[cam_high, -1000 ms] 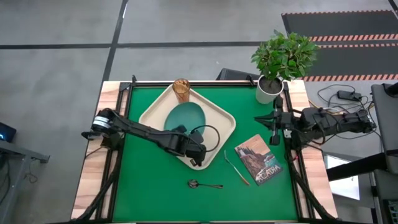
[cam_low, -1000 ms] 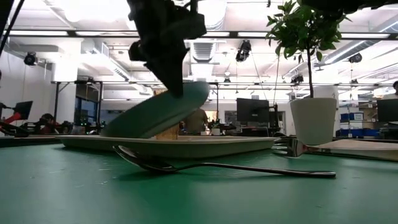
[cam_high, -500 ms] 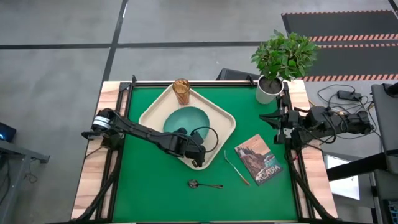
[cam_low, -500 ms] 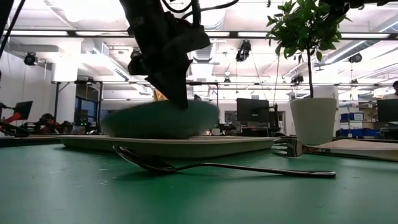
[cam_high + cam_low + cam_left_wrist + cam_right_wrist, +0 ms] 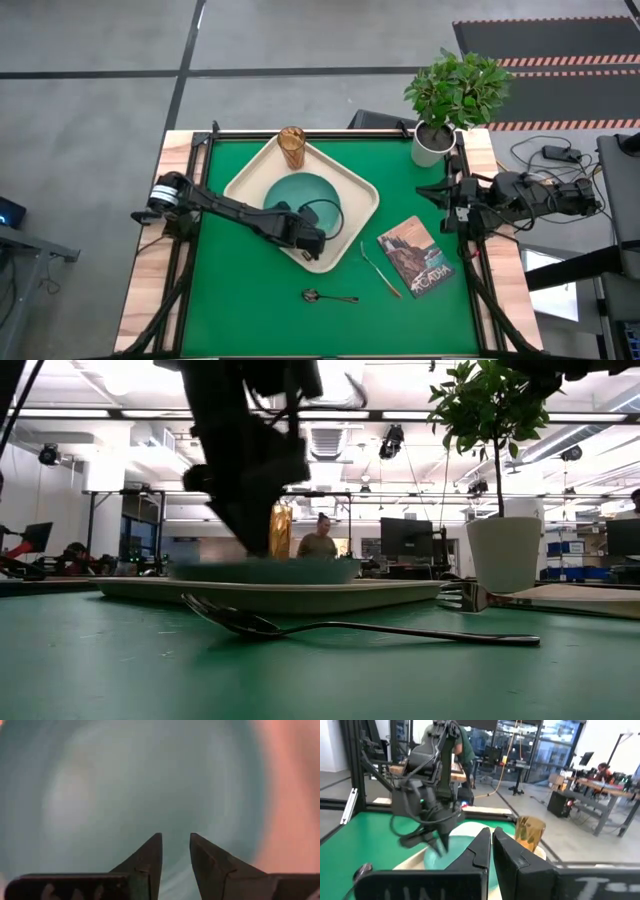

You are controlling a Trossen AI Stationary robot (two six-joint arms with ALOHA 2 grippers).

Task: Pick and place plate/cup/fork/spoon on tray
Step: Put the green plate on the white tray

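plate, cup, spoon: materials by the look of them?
Plate: likely plastic, teal, slightly see-through, matte; it lies flat on the tray.
Cup: amber, translucent and ribbed; plastic or glass, can't tell which.
Spoon: looks like metal, dark and glossy, with highlights along its thin handle.

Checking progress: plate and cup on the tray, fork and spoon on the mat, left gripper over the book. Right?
Not quite. The left gripper is over the tray, at the plate, not the book; the high view shows it. The rest holds: cup on tray, fork and spoon on the mat.
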